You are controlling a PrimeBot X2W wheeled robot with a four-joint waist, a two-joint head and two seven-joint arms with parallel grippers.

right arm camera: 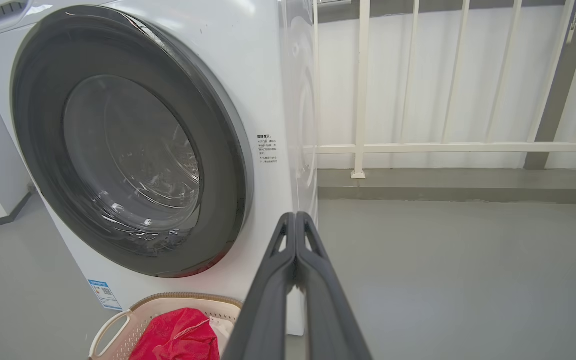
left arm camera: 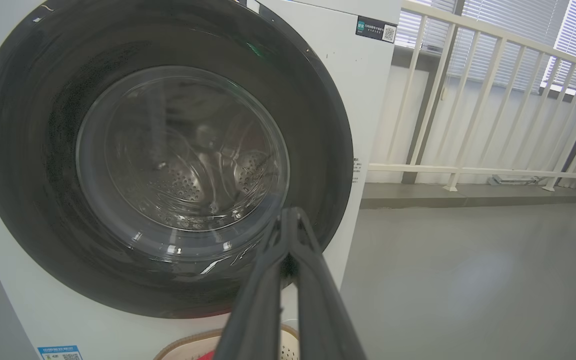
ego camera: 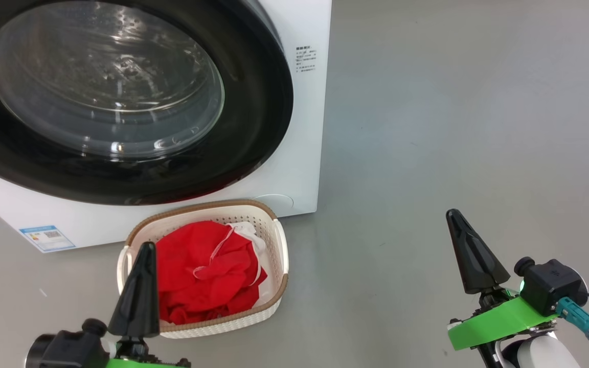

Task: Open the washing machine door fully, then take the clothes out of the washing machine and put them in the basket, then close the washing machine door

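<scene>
The washing machine door sits shut, its glossy black rim flush against the white front of the washing machine, and through the bulging glass the left wrist view shows only bare perforated steel drum, with no fabric that I can make out. The clothes lie heaped in the basket, red fabric with thin white trim on top and a white cloth piece tucked against the far wall. The basket stands on the grey floor just beside the foot of the machine, below the door, a sensible spot because it keeps the carry from drum to basket short. The left hand is clenched on nothing, its two dark fingers pressed together into one point, and it hovers over the near left edge of the basket without touching the cloth. The right hand is likewise clenched and empty, held well apart from the machine over open floor. Both point up and toward the machine in a rest-like pose. Judging from this, all three parts of the task look done, and the hands are closed because nothing is left to carry. The one doubt is whether the door is latched or merely pushed to, which the views cannot settle.
</scene>
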